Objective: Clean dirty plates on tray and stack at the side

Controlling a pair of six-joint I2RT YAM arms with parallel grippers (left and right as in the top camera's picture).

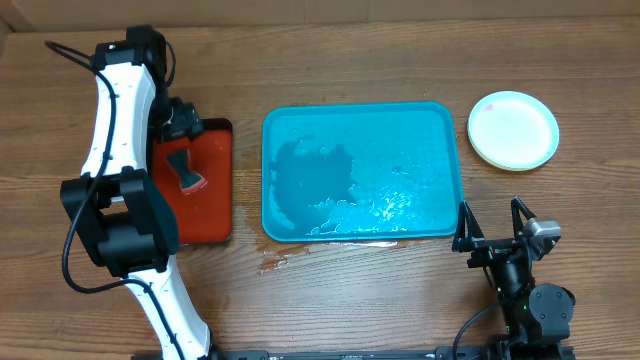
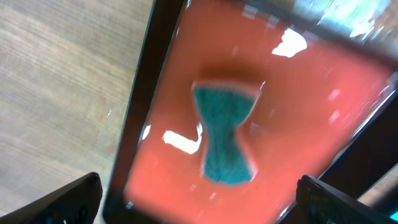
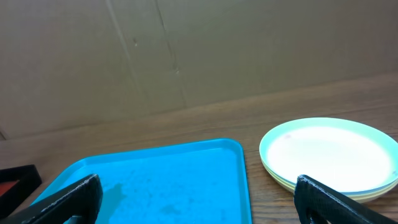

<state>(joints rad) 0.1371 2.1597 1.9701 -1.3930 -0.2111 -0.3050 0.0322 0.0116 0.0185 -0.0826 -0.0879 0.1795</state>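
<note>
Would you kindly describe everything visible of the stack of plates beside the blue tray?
The plates are round, smooth plastic by the look, stacked flat on the wooden table off the far right corner of the blue tray, not touching it. The top one has a mint-green rim and a pale, clean-looking centre; yellow-green rim edges show beneath. Nothing else touches them.

Bright, even light from above with soft, short shadows. The overhead view is sharp, with white glare streaks on the blue tray [image 1: 400,140] toward its front rim. The left wrist view is motion-blurred all over: sponge [image 2: 225,137] edges smeared, glare patches on the red tray [image 2: 298,124]. The right wrist view is crisp, plates [image 3: 329,152] slightly washed out.
</note>
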